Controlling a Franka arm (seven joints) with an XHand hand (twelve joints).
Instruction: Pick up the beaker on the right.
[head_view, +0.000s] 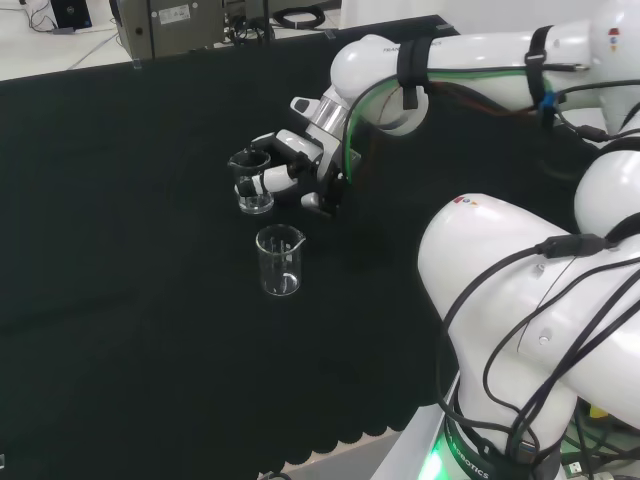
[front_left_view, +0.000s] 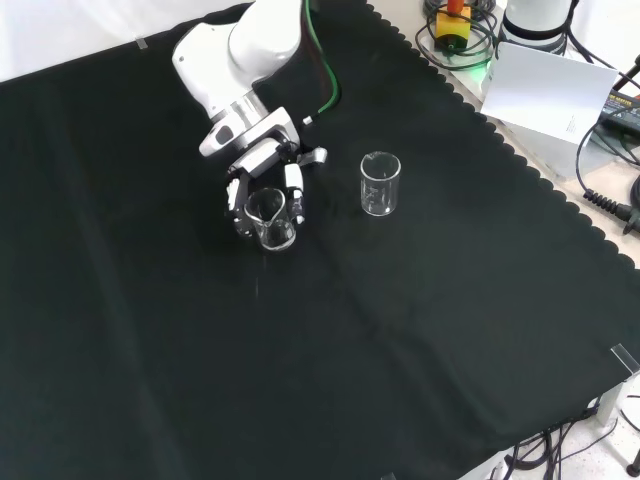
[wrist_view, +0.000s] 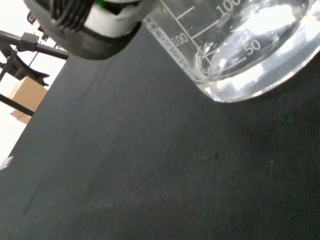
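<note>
A: From where I stand the hand (front_left_view: 262, 195) has its fingers (front_left_view: 295, 190) curled round one beaker (front_left_view: 270, 220), pinching it from both sides. The second beaker (front_left_view: 380, 184) stands free on the table (front_left_view: 420, 330), well apart from the held one.

B: So the held beaker is the task's one?

A: In the head view the free beaker (head_view: 279, 261) stands nearer than the held beaker (head_view: 253, 187); in the front view it stands to the right of it. So the hand (head_view: 290, 170) may be on the wrong one, depending on whose right is meant.

B: What could go wrong from here?

A: Clear glass is slick, I'd guess. If the fingers sit only on the upper wall, the held beaker could tilt or slide out as the arm rises. A swing toward the free beaker could also knock that one over.

B: Is it off the cloth yet?

A: I can't tell. In the wrist view the base of the held beaker (wrist_view: 250, 55) looks tipped against the cloth, but whether it touches is unclear. The far-side fingers are hidden behind the glass, and whether either beaker holds liquid is hard to make out.
</note>
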